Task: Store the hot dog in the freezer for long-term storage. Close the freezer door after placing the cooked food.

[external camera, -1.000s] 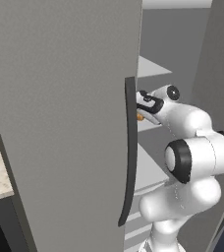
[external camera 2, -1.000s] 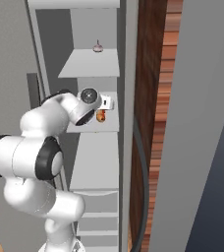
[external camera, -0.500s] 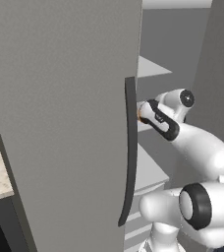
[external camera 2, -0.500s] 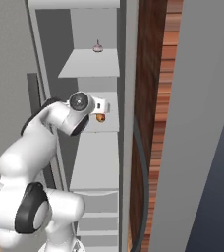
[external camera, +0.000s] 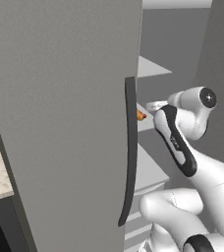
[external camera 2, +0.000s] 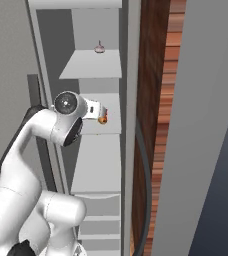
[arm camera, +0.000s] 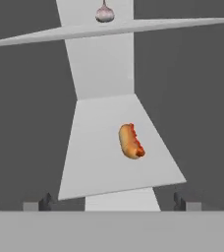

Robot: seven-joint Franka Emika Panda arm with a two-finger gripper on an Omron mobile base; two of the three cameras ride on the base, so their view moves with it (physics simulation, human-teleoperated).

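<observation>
The hot dog [arm camera: 130, 141] lies on a white middle shelf [arm camera: 99, 162] of the freezer [external camera 2: 96, 65], also seen as the hot dog [external camera 2: 102, 119] [external camera: 140, 115]. My gripper [arm camera: 112, 201] is open and empty, drawn back a little from the shelf's front edge, with its fingertips [arm camera: 179, 201] wide apart and the hot dog ahead between them. The hand [external camera 2: 93, 110] hovers just in front of that shelf. The freezer door [external camera 2: 201, 125] stands wide open on the right, its long dark handle [external camera 2: 143, 175] towards me.
A small pale rounded item with a dark top [arm camera: 104, 14] sits on the shelf above. The closed left-hand grey door [external camera: 60, 123] with its dark handle [external camera: 128, 152] stands close to the arm's left. White drawers [external camera 2: 98, 215] lie below. A brown wood panel [external camera 2: 158, 100] flanks the freezer.
The arm has folded differently, its elbow dropping and swinging out, and the hand has backed slightly off the shelf. The hot dog stays put on the shelf.
</observation>
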